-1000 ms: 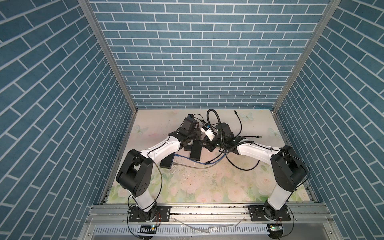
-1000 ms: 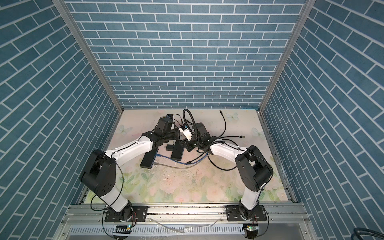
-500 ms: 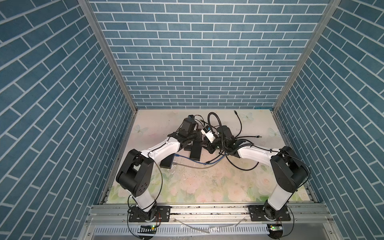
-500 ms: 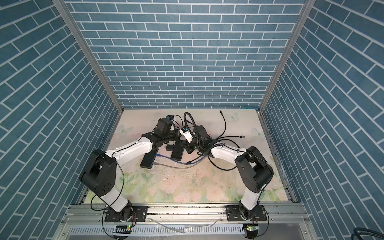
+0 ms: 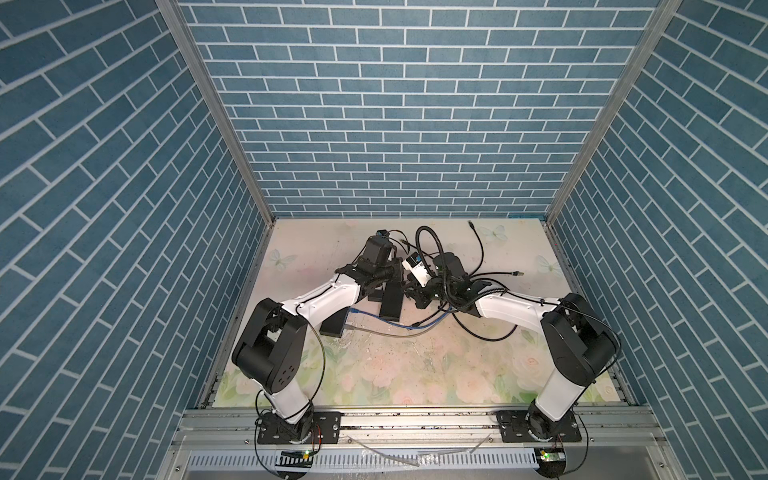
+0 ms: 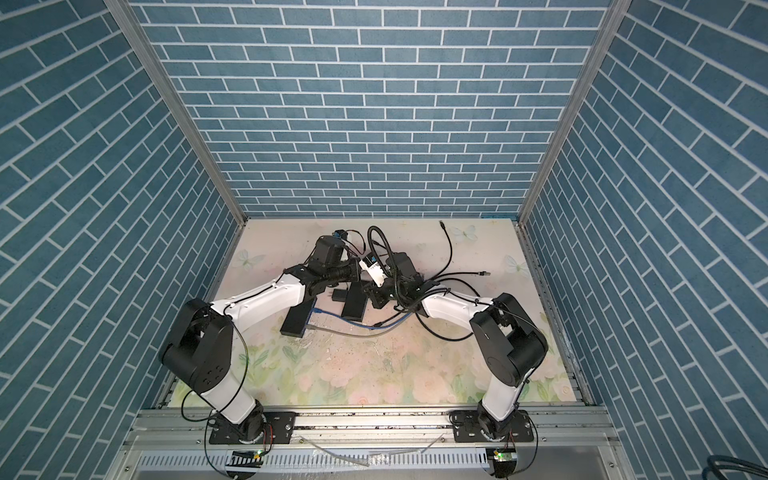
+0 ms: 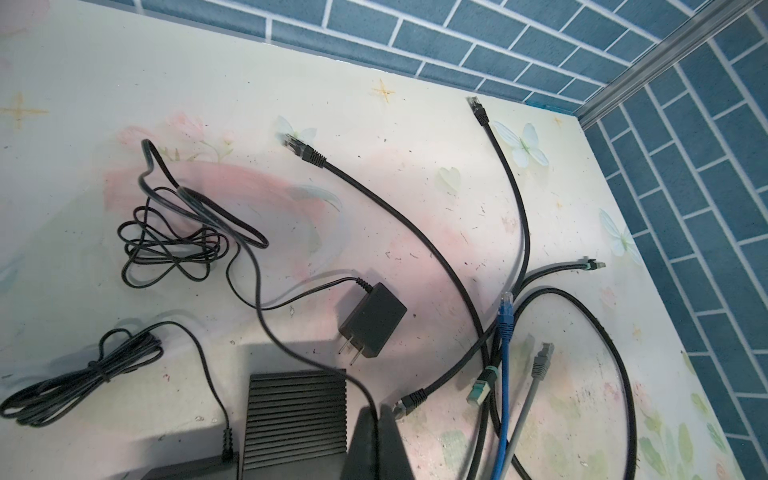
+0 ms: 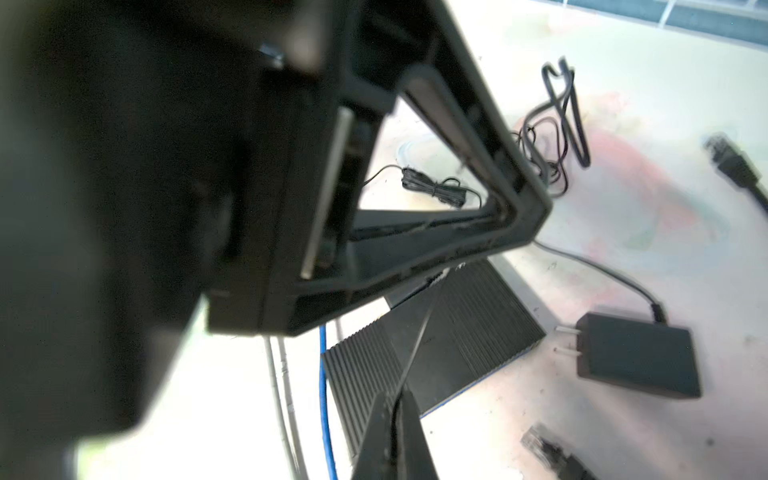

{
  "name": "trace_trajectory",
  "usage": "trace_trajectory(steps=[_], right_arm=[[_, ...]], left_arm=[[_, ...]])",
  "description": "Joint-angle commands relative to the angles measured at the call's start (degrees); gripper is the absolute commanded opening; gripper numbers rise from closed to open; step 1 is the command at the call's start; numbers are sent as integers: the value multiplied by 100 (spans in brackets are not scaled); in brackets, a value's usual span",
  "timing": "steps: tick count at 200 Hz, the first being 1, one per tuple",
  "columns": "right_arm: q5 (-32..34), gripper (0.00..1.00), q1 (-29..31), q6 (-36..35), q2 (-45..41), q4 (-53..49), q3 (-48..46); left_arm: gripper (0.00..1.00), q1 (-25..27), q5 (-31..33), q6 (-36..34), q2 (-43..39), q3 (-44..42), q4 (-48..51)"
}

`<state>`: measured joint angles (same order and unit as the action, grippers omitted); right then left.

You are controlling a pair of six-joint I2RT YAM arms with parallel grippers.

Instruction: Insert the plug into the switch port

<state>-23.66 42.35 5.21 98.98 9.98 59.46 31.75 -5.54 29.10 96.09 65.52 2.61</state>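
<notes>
Left gripper (image 7: 376,415) is seen clamped on a thin black cord (image 7: 253,274), with the jaws pressed together and the cord pinched at the tips. Right gripper (image 8: 394,409) is likewise closed tight on the cord. A taut stretch of it is seen running from its tips up toward the left claw. In both top views the two claws are seen close together over the table (image 5: 374,374), toward the back.

The switch (image 7: 297,415), a ribbed black box, is laid flat on the table just below and beside both claws. Its ports are not shown. The plug at the cord's end cannot be made out; it is hidden or too small.

The cord is traced back into a loose tangle, from which a thinner lead is run to a power adapter (image 7: 372,320). The adapter is laid near the switch with its prongs toward it, not touching. A second bundled cord (image 7: 83,374) is laid apart.

Loose network cables are spread on the table: black ones (image 7: 311,156), a blue one (image 7: 505,374) and a grey one (image 7: 541,359). A second black box (image 5: 332,325) is partly covered by the left arm.
</notes>
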Motion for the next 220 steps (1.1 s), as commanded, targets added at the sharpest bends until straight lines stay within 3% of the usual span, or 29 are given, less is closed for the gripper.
trace_trajectory(steps=[1, 27, 51, 70, 141, 179, 220], right_arm=[[-173, 0, 72, 71, 8, 135, -109], [-124, 0, 72, 312, 54, 416, -110], [-7, 0, 59, 577, 78, 712, -126], [154, 0, 48, 818, 86, 887, -145], [214, 0, -191, 1484, 56, 1278, -9], [13, 0, -227, 1723, -4, 1520, 46], [-195, 0, -227, 1913, -36, 1701, 103]], left_arm=[[2, -42, -129, 15, -163, -106, -282], [18, -122, -269, 162, -198, -246, -466], [49, -167, -267, 166, -303, -369, -525], [61, -203, -245, 66, -469, -449, -503], [62, -274, 37, -565, -1643, -1492, -1020], [59, -139, -166, -1033, -2083, -2525, -2319], [59, 127, -227, -1272, -1766, -3175, -3635]])
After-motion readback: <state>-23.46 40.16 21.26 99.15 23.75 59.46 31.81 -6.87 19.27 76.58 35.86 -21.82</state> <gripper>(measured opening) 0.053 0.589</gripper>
